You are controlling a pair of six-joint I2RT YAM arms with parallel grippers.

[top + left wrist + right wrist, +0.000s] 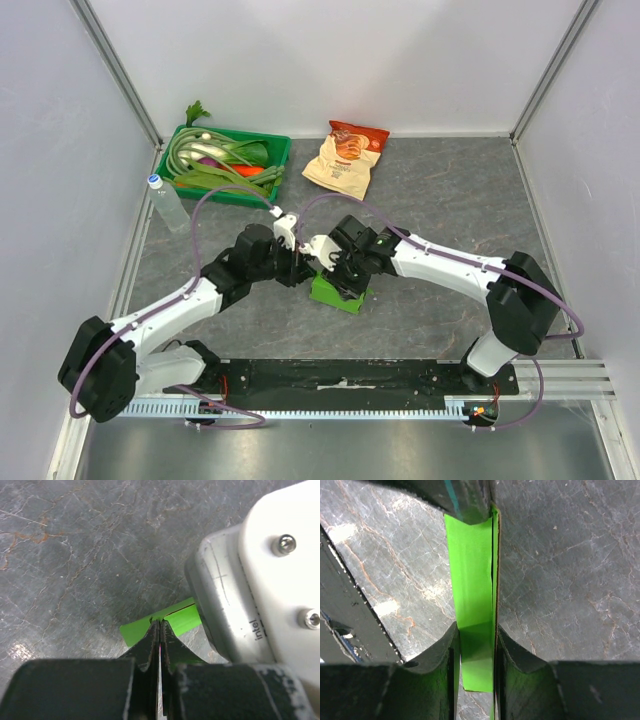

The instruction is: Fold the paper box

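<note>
The lime-green paper box [340,292] lies near the middle of the bench [440,190], between both arms. The left gripper [159,630] has its jaws clenched on a thin flap edge; the right gripper [476,645] clamps the body. A clean fold likely needs the body held firm while the flap turns along its crease.

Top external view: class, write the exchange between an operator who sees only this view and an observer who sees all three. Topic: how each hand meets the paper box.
Operator: Is the left hand closed on the paper box?
Observer: Yes. The left wrist view shows it pinched shut on the edge of a green flap.
Operator: And the right hand?
Observer: The right wrist view shows it clamping the box from both sides, the box edge-on between them.
</note>
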